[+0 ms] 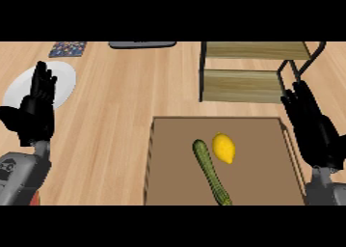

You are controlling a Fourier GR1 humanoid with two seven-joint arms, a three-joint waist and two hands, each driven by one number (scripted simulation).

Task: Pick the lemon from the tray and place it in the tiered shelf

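**Lemon on tray, both robot hands open and empty**

Head view: brown tray (175, 159) sits on the wooden worktop (133, 96) at lower centre-right. The lemon (224, 147) lies on the tray floor near its middle, yellow, long axis running roughly up-down in the view. Just beside it on its left lies a green cucumber (210, 171), long and thin, slanting from upper left to lower right; its upper end sits close to the lemon, contact cannot be told.

Tiered shelf (255, 86) stands beyond the tray at upper right: two wooden tiers in a dark metal frame, nothing on either tier.

Left robot hand (33, 113) shows at the left edge, fingers straight and pointing up, holding nothing; its fingertips overlap a white plate (61, 79) lying on the worktop at upper left. Right robot hand (314, 128) shows at the right edge, over the tray's right rim, fingers straight and pointing up toward the shelf frame, holding nothing. Both are well apart from the lemon.

Far edge: a patterned coaster-like square (68, 48) at top left, and a dark flat object (142, 44) at top centre, kind cannot be told
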